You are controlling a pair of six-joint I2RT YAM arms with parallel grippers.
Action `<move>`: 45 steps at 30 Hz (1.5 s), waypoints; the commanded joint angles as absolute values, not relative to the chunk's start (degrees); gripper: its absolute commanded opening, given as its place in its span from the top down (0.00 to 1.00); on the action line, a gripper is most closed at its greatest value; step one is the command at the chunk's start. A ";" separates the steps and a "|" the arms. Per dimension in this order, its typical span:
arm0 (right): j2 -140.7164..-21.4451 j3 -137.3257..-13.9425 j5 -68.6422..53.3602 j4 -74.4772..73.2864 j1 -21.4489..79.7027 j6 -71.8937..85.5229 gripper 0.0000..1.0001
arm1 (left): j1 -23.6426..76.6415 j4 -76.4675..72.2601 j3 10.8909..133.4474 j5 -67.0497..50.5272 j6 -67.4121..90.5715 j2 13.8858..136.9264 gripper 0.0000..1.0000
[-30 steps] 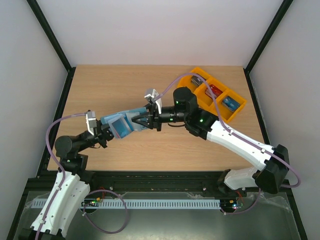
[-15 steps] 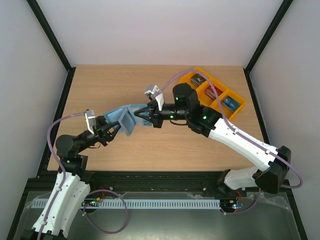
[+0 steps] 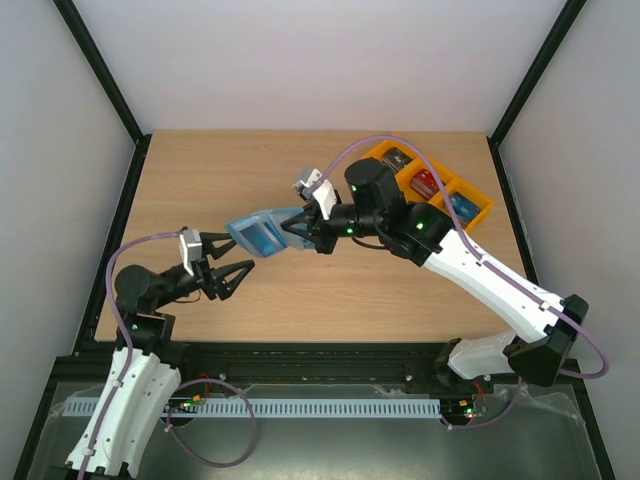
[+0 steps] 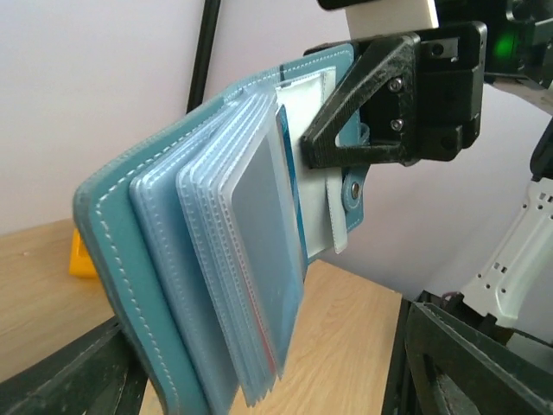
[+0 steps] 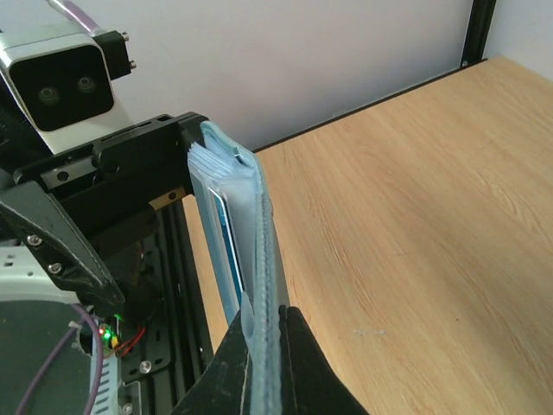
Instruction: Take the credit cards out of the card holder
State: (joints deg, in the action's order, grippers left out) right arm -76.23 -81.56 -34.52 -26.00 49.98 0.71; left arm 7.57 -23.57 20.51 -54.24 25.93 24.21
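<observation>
The card holder (image 3: 258, 236) is a teal-blue folding wallet, and it hangs in the air over the table's middle. My right gripper (image 3: 291, 228) is shut on one cover edge (image 5: 264, 285). The wallet's clear pockets (image 4: 251, 251) fan out. A blue credit card (image 4: 284, 160) sits in one pocket, and a red edge (image 4: 273, 350) shows in another. My left gripper (image 3: 234, 276) is open and empty. It is below and left of the wallet and does not touch it. In the left wrist view the wallet hangs between its wide-spread fingers (image 4: 82, 376).
An orange three-compartment tray (image 3: 446, 168) stands at the back right. It holds a dark grey card (image 3: 396, 160), a red card (image 3: 428, 183) and a blue card (image 3: 461, 207). The right arm reaches across the table's middle.
My left gripper let go of the wallet, opened wide and moved slightly toward the near right. My right gripper kept hold of the wallet's cover and now holds it alone, slightly farther back.
</observation>
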 commanded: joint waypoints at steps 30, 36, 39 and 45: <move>-78.36 -80.82 -28.67 -21.41 48.30 5.17 0.65 | 9.00 -12.10 18.38 -34.46 37.88 23.18 0.98; -80.52 -83.54 -8.18 -23.57 47.48 8.91 0.55 | 5.86 -3.41 15.67 -25.35 40.91 23.58 0.98; -81.83 -89.98 0.31 -20.31 47.50 8.86 0.56 | 5.59 -3.97 15.71 -25.16 41.43 24.15 0.98; -88.48 -110.33 11.21 -16.32 47.51 5.82 0.56 | 4.59 -3.27 16.18 -25.30 41.79 24.43 0.98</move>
